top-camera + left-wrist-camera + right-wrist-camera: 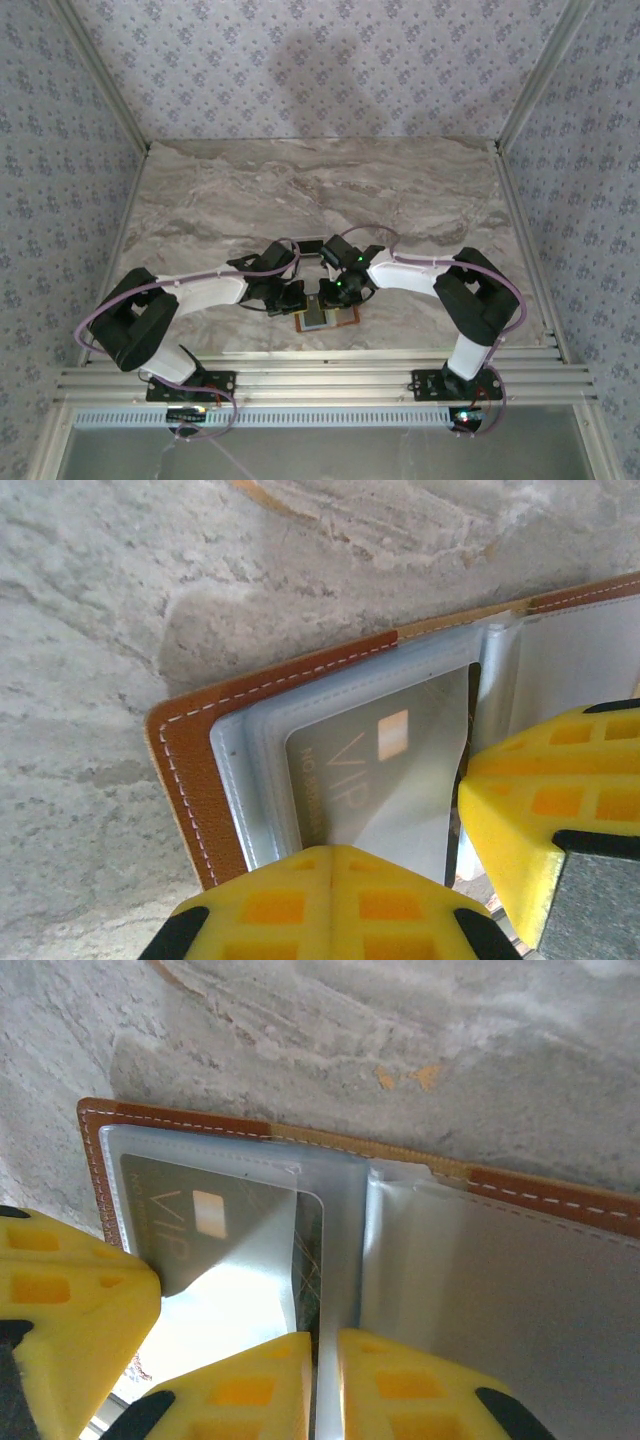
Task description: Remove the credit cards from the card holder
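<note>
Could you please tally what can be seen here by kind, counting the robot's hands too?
card holder: 1
credit card visible in its sleeve, grey VIP card: 1
robot hands, left hand and right hand: 2
Total: 4

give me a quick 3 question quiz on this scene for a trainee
1. True or false: the card holder is folded shut.
2. Which word is printed on the dark card?
3. Where is that card? A) lying loose outside the holder B) in the holder's clear sleeve C) lifted in the air
Key: 1 false; 2 VIP; 3 B
</note>
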